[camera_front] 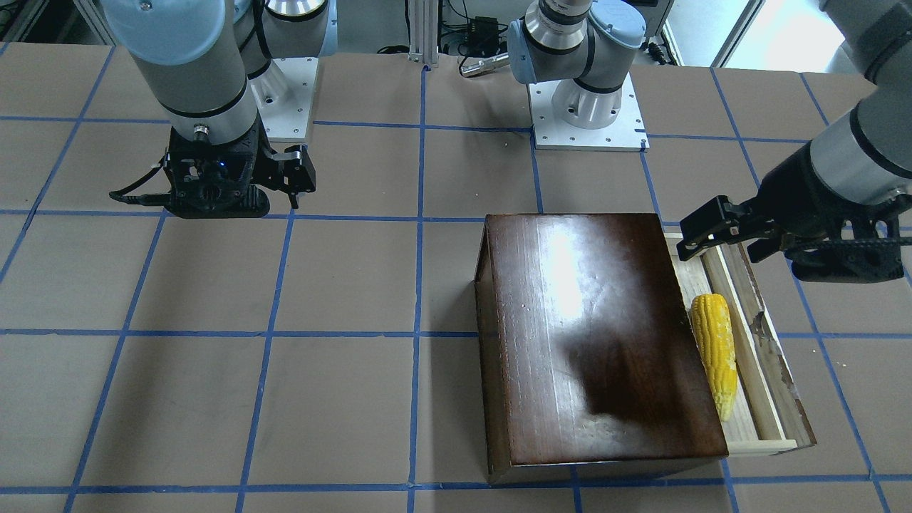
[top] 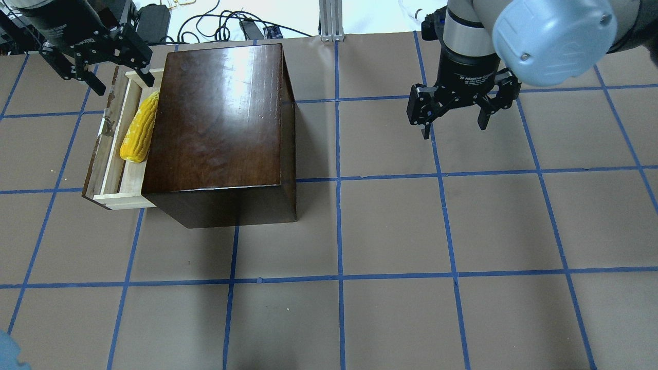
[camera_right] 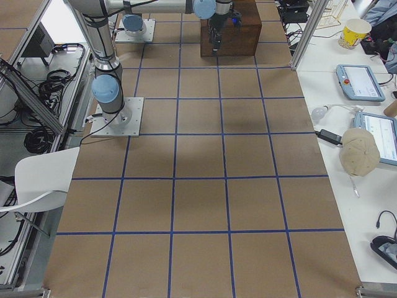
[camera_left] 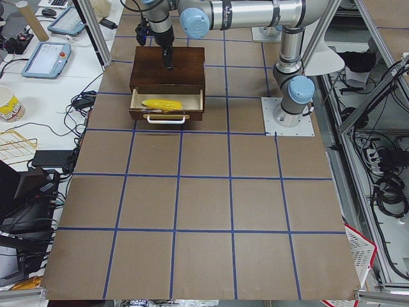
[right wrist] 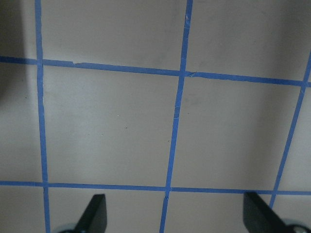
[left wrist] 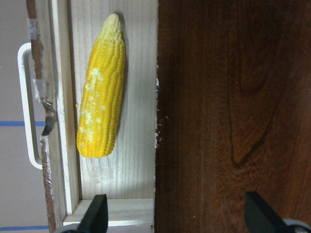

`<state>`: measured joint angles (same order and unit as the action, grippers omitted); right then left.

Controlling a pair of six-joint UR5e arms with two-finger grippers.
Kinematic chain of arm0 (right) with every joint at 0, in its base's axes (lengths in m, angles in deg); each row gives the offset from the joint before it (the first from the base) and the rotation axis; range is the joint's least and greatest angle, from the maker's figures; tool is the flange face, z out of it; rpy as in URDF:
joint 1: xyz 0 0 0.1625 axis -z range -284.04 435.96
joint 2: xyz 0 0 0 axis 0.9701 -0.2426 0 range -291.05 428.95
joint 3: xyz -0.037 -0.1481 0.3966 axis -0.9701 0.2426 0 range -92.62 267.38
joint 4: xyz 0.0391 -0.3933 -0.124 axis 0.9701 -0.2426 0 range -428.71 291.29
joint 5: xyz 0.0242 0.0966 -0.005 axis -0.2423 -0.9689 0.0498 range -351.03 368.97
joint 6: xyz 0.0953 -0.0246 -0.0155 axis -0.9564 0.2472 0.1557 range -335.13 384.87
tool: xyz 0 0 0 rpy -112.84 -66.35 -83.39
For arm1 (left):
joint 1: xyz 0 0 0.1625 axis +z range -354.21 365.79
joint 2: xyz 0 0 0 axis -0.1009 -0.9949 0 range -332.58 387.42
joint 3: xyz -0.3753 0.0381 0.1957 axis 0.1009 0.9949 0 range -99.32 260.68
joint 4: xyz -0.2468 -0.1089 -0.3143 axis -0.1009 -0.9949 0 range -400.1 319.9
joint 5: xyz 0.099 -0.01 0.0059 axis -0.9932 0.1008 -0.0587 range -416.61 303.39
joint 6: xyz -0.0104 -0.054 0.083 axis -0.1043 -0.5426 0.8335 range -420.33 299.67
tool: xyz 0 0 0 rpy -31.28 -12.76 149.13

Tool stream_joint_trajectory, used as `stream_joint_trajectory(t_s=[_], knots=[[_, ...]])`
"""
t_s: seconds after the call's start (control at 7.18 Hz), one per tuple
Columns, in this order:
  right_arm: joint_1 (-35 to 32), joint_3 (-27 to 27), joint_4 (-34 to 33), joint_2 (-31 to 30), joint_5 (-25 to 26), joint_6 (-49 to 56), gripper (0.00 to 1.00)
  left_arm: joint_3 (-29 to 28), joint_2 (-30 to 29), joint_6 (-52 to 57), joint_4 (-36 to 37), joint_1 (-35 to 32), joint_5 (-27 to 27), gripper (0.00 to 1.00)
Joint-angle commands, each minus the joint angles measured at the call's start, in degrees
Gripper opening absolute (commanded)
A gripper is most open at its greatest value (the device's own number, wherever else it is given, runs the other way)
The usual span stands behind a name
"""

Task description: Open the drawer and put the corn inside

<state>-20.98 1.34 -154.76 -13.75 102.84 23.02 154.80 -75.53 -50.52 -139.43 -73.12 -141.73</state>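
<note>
Your corn (top: pixel 139 128) lies flat in the open drawer (top: pixel 123 181), at the left of the overhead view, so judge the task as good as done. The left fingers (top: pixel 140 59) hang wide and empty over the drawer's upper end. The right fingers (top: pixel 419 108) hang wide and empty over bare counter (top: pixel 390 226), well apart from everything.

What could go wrong now comes mostly from the left arm. One finger sits over the drawer's end wall, close to the cabinet (top: pixel 221 118) corner. Drop or swing sideways from there and you could clip that wall or the cabinet, jolt the drawer and roll the corn. Lift straight up first. If you choose to push the drawer in, the corn lies slightly slanted. Whether it clears the opening cannot be told from above.

The overhead view makes the corn's tip look pressed against the cabinet's edge. The left wrist view shows a bare strip of drawer floor between them, with the blunt end just beside the front wall. That view and the left side view also show the white handle (left wrist: pixel 26 104), which the overhead hides. In the right side view the cabinet blocks drawer and corn entirely. The right wrist view shows nothing but gridded counter between the fingers.
</note>
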Motion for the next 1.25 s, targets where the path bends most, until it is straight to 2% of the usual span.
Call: stream_joint_trajectory(t_s=[0.0, 0.28, 0.56, 0.84, 1.11], knots=[[0.0, 0.0, 0.0, 0.0, 0.0, 0.0, 1.0, 5.0, 2.4, -3.3, 1.9, -4.9, -2.6, 1.0], [0.0, 0.0, 0.0, 0.0, 0.0, 0.0, 1.0, 8.5, 4.8, -6.9, 2.5, -6.6, -2.8, 1.0], [0.0, 0.0, 0.0, 0.0, 0.0, 0.0, 1.0, 11.8, 6.5, -7.1, 6.5, -8.9, -4.7, 1.0], [0.0, 0.0, 0.0, 0.0, 0.0, 0.0, 1.0, 14.8, 9.3, -7.0, 7.0, -9.8, -5.5, 1.0], [0.0, 0.0, 0.0, 0.0, 0.0, 0.0, 1.0, 15.8, 10.9, -7.3, 7.8, -9.7, -5.2, 1.0]])
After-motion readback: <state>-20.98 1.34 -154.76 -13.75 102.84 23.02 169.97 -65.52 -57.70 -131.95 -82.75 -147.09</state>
